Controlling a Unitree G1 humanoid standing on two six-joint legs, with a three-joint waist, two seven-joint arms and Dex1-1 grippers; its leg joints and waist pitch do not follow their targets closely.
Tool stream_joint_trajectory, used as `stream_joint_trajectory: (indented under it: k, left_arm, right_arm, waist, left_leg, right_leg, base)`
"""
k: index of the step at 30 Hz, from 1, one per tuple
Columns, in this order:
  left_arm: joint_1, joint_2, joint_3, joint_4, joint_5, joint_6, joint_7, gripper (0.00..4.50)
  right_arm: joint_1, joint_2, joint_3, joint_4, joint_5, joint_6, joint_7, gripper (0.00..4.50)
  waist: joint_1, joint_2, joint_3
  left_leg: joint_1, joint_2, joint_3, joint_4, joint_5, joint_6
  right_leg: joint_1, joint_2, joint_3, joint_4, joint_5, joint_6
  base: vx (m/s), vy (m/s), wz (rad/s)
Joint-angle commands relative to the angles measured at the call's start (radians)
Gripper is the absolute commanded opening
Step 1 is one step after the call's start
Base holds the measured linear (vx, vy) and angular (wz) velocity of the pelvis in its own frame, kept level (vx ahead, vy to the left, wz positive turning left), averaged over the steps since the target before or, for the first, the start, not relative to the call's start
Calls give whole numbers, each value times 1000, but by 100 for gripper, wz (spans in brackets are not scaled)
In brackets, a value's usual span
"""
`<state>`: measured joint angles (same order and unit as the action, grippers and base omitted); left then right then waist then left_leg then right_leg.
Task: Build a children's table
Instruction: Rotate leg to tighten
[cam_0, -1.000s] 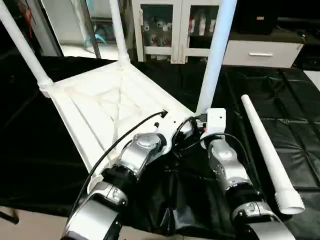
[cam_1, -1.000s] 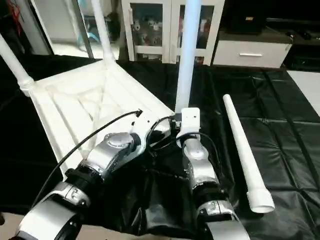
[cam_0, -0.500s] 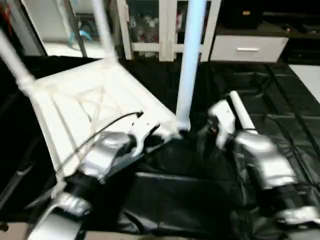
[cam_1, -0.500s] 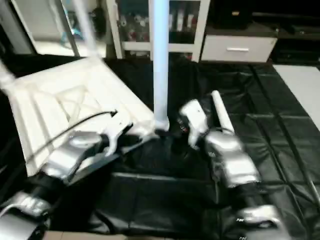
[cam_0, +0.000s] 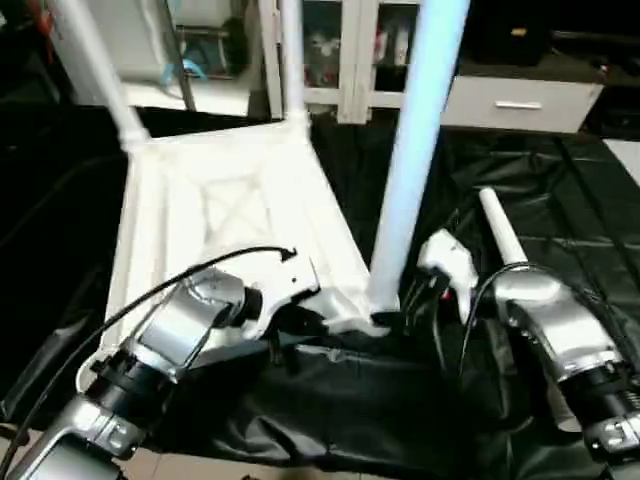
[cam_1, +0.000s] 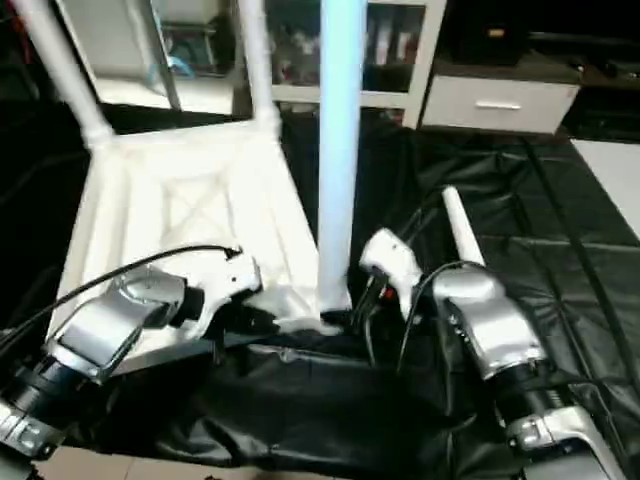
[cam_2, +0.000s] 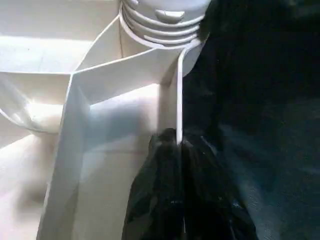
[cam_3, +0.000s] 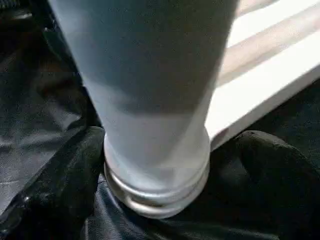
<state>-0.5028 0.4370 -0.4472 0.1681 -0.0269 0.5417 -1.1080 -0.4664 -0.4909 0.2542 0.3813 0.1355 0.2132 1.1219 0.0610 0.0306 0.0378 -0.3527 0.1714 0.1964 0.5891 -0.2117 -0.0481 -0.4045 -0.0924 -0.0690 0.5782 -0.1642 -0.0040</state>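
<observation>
The white tabletop (cam_0: 230, 215) lies underside up on the black cloth, its X ribs showing. Three white legs stand in its corner sockets: one at the far left (cam_0: 90, 60), one at the back (cam_0: 291, 60), and one at the near right corner (cam_0: 410, 160). A fourth leg (cam_0: 497, 232) lies loose on the cloth to the right, partly behind my right forearm. My left gripper (cam_2: 177, 139) is shut on the tabletop's thin near rim wall, close to that corner socket. My right gripper (cam_3: 157, 150) straddles the base of the near right leg (cam_3: 150, 90), one finger pressed on each side.
Black cloth (cam_0: 560, 190) covers the work surface and bunches in folds in front of the tabletop's near edge. A white glass-door cabinet (cam_0: 345, 50) and a white drawer unit (cam_0: 520, 100) stand behind. A black cable (cam_0: 200, 275) arcs over my left forearm.
My right gripper, off to the right of the leg half a second ago, is back around its base. The left gripper stays on the rim. The head view has shifted.
</observation>
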Motion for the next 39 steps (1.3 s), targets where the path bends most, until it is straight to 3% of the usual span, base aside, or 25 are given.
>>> stream_joint_trajectory:
  k: [1,3,14,18,20,28,32,34,35,38,39]
  left_arm:
    - [31,-5,-74,6,0,23,-45,0]
    - [30,-3,-76,0,0,31,-45,0]
    - [35,4,-76,-15,2,49,-48,0]
    - [37,4,-77,-17,2,51,-47,0]
    - [38,5,-78,-19,2,53,-48,0]
    - [36,-1,-78,-14,2,59,-44,0]
    - [17,-71,-20,71,14,25,75,0]
    - [-6,-134,35,149,16,0,179,0]
    - [-19,-166,64,189,16,-10,236,0]
    - [-50,-231,127,269,3,-20,348,0]
    - [-64,-253,151,300,-1,-23,393,0]
  right_arm:
    - [-20,-3,13,17,-19,-16,5,445]
    - [-35,8,16,45,-26,-31,0,445]
    - [-56,24,16,79,-28,-50,18,340]
    - [-57,29,15,88,-30,-60,19,330]
    - [-57,33,13,92,-28,-64,19,295]
    - [-49,44,5,106,-27,-75,10,274]
    - [-76,107,-49,189,-43,-95,-166,273]
    - [-96,159,-97,253,-41,-90,-307,273]
    - [-102,184,-118,277,-40,-94,-375,272]
    - [-106,240,-161,309,-32,-85,-520,272]
    - [-107,258,-171,319,-36,-86,-573,272]
  waist:
    - [-6,-10,-52]
    - [-6,-10,-52]
    - [-9,-14,-55]
    - [-11,-13,-55]
    - [-13,-13,-55]
    - [-17,-13,-56]
    - [-25,-13,-50]
    - [-33,-18,-48]
    - [-38,-16,-48]
    - [-44,-17,-50]
    - [-46,-20,-52]
  left_leg:
    - [4,59,-22,-70,-162,69]
    - [4,58,-22,-70,-166,67]
    - [2,57,-22,-65,-138,85]
    - [2,57,-22,-65,-145,83]
    - [2,57,-23,-65,-149,81]
    - [2,56,-22,-63,-139,87]
    - [1,54,-22,-66,-191,69]
    - [5,51,-28,-69,-252,32]
    - [0,50,-31,-71,-264,22]
    - [9,48,-31,-69,-292,9]
    - [4,50,-33,-72,-284,17]
  right_leg:
    - [50,-57,46,-52,-199,-272]
    - [50,-57,45,-54,-208,-270]
    - [53,-56,44,-48,-181,-280]
    - [53,-56,44,-48,-192,-277]
    - [53,-55,44,-49,-195,-277]
    - [54,-55,43,-46,-174,-285]
    - [49,-56,42,-59,-267,-266]
    - [48,-58,39,-72,-392,-223]
    - [50,-57,37,-73,-417,-205]
    - [41,-58,36,-83,-448,-182]
    - [44,-56,36,-79,-414,-184]
  base:
    - [0,0,0]
    - [0,0,0]
    - [0,0,0]
    - [0,0,0]
    - [0,0,0]
    - [0,0,0]
    - [0,0,0]
    - [0,0,0]
    - [0,0,0]
    - [0,0,0]
    - [0,0,0]
